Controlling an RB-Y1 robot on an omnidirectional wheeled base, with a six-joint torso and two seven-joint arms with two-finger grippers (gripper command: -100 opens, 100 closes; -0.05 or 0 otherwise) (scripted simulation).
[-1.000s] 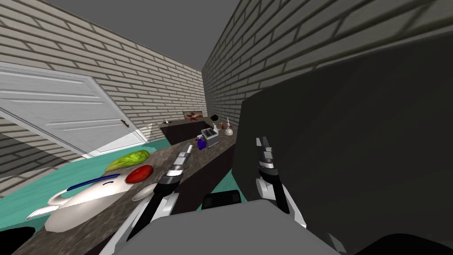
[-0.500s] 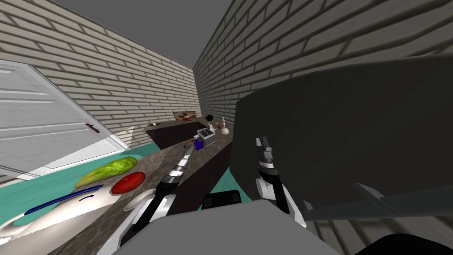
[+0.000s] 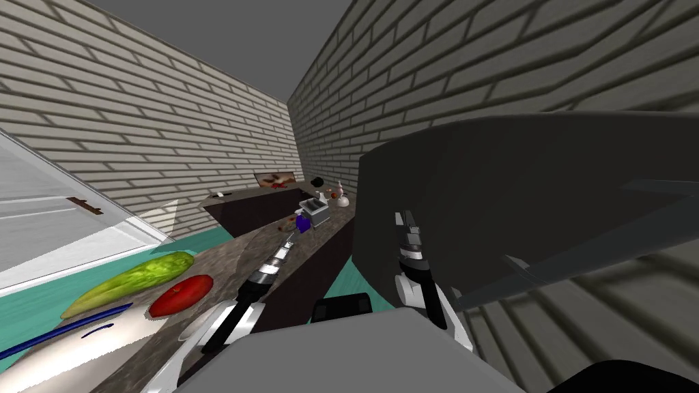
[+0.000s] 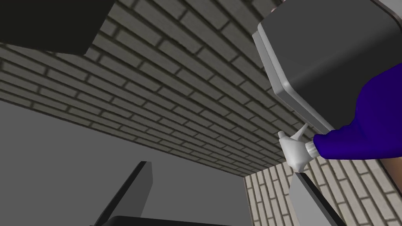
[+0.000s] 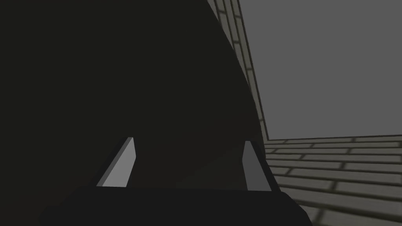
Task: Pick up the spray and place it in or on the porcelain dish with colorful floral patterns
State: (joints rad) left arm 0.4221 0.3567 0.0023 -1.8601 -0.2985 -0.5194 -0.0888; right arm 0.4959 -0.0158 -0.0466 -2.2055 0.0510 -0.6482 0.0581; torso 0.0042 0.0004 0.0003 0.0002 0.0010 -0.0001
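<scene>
Head view: one blue spray (image 3: 304,222) stood near the counter's (image 3: 225,263) far end, just beside one grey box (image 3: 318,213); one cucumber (image 3: 136,280) and one tomato (image 3: 181,295) lay nearer. Left wrist view: the left gripper (image 4: 220,168) gaped empty, the nozzle (image 4: 294,155) by one fingertip, not between; closing there would likely topple the spray. Right wrist view: the right gripper (image 5: 188,153) was released before a dark surface (image 5: 117,78).

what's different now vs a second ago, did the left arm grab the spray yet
Not yet. Mostly my own move: the head view swung, so the white door slid toward the left edge. The left gripper edged slightly nearer the blue spray bottle with a white nozzle, its fingers open and holding nothing. The right gripper stayed open beside the large dark curved surface.
</scene>
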